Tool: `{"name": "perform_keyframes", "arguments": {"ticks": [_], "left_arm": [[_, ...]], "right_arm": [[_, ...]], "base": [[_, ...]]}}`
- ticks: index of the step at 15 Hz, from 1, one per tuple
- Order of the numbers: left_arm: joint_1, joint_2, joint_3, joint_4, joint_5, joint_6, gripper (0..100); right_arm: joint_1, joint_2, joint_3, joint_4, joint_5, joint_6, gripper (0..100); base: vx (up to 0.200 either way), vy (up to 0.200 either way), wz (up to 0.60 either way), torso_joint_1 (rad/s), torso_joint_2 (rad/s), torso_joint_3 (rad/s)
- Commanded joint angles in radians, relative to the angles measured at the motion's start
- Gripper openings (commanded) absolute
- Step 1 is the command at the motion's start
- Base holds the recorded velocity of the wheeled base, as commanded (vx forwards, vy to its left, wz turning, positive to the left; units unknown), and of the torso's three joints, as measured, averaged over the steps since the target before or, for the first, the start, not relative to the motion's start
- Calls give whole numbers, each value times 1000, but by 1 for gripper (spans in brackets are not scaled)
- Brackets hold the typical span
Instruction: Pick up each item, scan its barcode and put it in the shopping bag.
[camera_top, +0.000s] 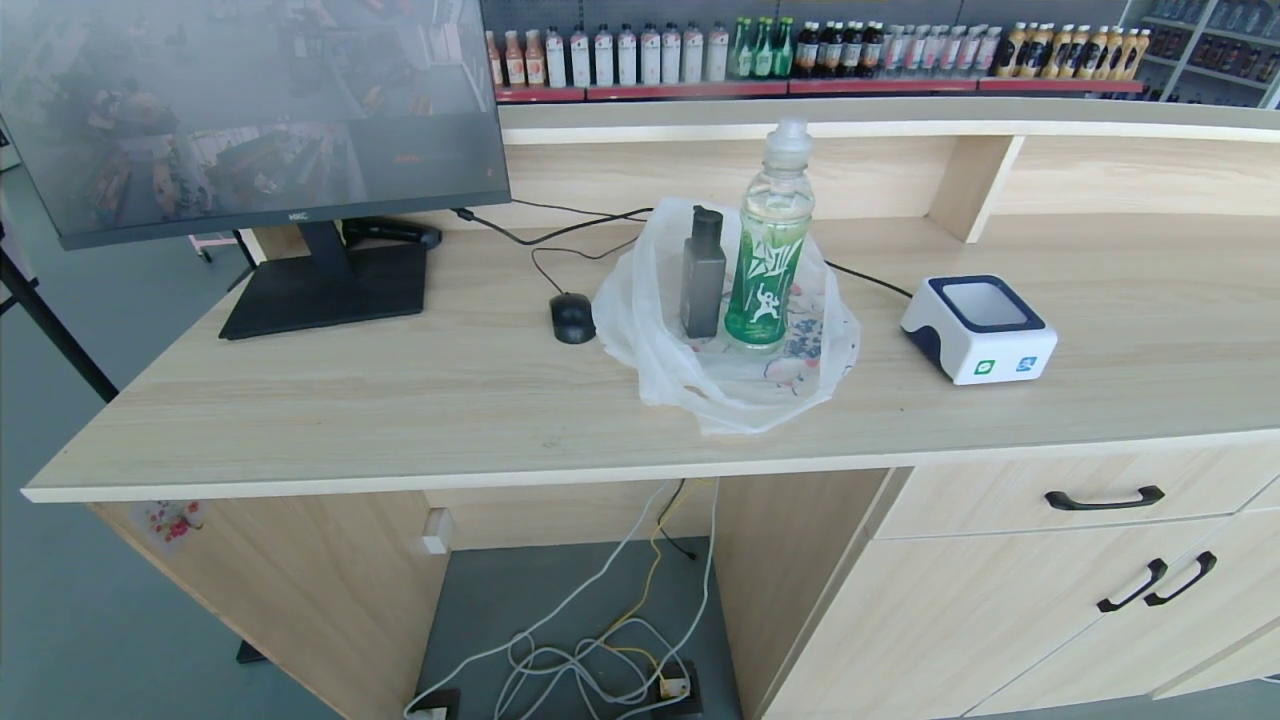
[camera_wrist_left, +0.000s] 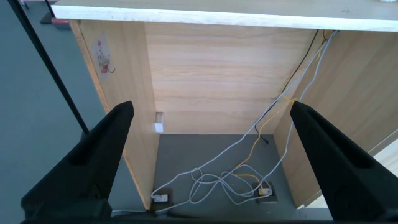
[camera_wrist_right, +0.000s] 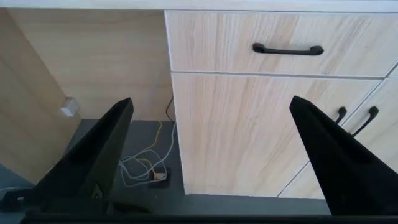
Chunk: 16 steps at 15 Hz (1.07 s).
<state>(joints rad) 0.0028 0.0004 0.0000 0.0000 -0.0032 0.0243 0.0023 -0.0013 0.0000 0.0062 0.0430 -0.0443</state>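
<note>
1. Left claw (camera_wrist_left: 210, 115) and right claw (camera_wrist_right: 210, 109): both spread wide, holding nothing, sitting below the bench's (camera_top: 400, 400) front edge.
2. Green drink bottle (camera_top: 768, 250) and dark grey bottle (camera_top: 703, 275) stand upright, just beside each other, on the limp plastic shopping bag (camera_top: 740, 400), mid-bench. Barcode scanner (camera_top: 978, 328) sits nearer the right edge.
3. My read: the green bottle looks near full, so heavy, slick and tippy; I'd grip it mid-body. The grey one looks stiff; pinch its flat sides.

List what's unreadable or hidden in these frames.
- Head view: barcodes on the dark grey rectangular bottle and the green-labelled clear plastic drink bottle, too small or turned away.
- Head view: black cable from the white-and-navy box scanner, lost behind the crumpled translucent white plastic bag.
- Head view: black flat monitor's top, cut off by the frame edge.
</note>
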Motion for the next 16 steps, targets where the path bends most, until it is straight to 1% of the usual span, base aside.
{"name": "perform_keyframes", "arguments": {"ticks": [1,12,16], "left_arm": [[0,0,0,0,0,0,100],[0,0,0,0,0,0,100],[0,0,0,0,0,0,100]], "right_arm": [[1,3,0,-2,-2,-6,100],[1,1,0,-2,-2,11,100],[-1,3,0,-2,-2,9,100]], "base": [[0,0,0,0,0,0],[0,0,0,0,0,0],[0,-200,0,4,8,0]]}}
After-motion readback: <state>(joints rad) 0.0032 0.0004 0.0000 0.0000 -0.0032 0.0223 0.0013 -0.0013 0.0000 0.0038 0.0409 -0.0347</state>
